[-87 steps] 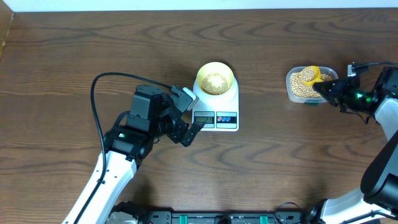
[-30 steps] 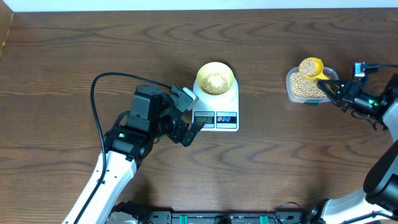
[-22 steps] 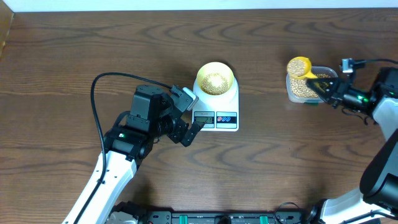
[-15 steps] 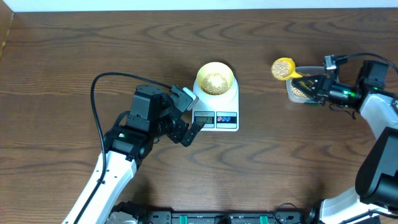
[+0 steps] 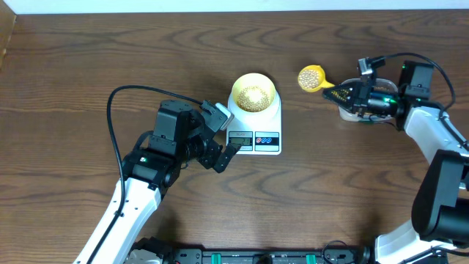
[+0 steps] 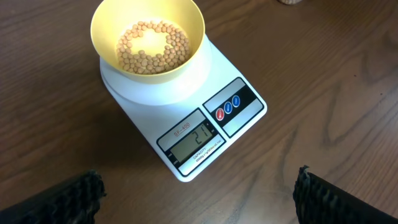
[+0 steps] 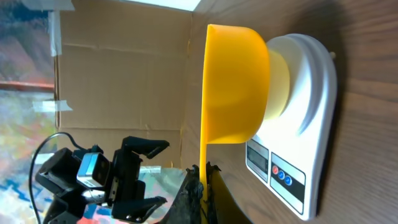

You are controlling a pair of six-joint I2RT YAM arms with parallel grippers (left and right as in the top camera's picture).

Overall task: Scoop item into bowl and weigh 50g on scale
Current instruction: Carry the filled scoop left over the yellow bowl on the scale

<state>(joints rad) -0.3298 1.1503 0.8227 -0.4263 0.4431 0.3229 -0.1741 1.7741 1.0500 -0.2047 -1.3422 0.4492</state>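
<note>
Beans [image 6: 152,46] lie in the pale-yellow bowl [image 6: 106,28], which stands on the far end of the white scale [image 6: 143,112] in the middle of the tabletop [image 5: 73,73]. I read 21 on its display [image 6: 196,137]. My right gripper [image 5: 346,92] is closed on the handle of the yellow scoop [image 5: 311,77]. The scoop is filled with more beans and hangs over the tabletop, right of the bowl and apart from it. My left gripper [image 6: 199,199] hovers at the near-left of the scale, fingers wide apart, holding nothing.
</note>
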